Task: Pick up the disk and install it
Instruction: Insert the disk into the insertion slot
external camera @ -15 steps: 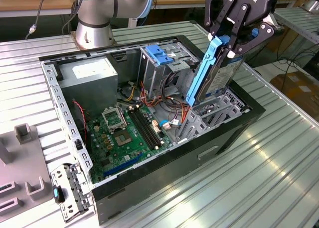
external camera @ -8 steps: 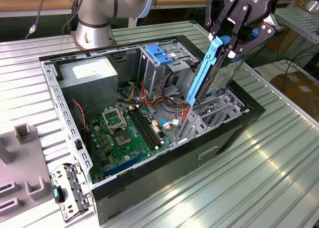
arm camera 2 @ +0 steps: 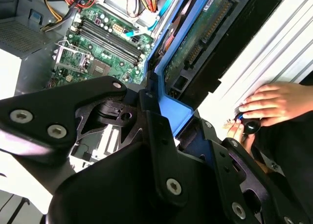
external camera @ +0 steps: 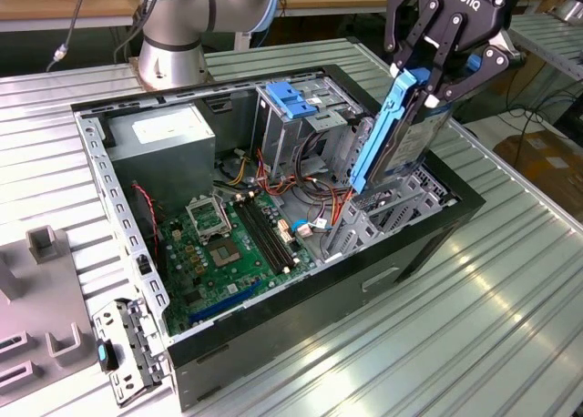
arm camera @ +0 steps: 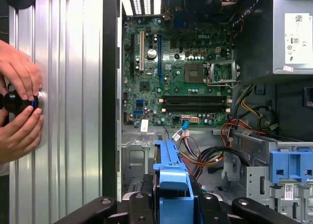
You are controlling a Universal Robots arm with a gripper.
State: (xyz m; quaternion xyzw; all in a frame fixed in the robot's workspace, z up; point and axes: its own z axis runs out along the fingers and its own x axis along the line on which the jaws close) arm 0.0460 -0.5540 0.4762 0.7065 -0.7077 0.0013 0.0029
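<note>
The disk (external camera: 401, 135), a metal hard drive in a blue plastic rail frame, hangs steeply tilted over the open computer case (external camera: 437, 226) at the exterior view's right. My gripper (external camera: 442, 76) is shut on its upper end. The disk's lower end reaches down toward the metal drive bay (external camera: 378, 218) near the case's front wall. In the second wrist view the disk (arm camera 2: 198, 33) shows its green circuit board and blue frame between my black fingers (arm camera 2: 156, 136). In the first wrist view the disk's blue rail (arm camera: 171, 177) stands out from the gripper (arm camera: 171, 207).
Inside the case lie the motherboard (external camera: 228, 239), a grey power supply (external camera: 164, 139), a blue-topped drive cage (external camera: 291, 103) and loose cables (external camera: 319, 194). A person's hands (arm camera: 19, 111) hold a black knob on the ribbed table beside the case. The arm's base (external camera: 173, 62) stands behind.
</note>
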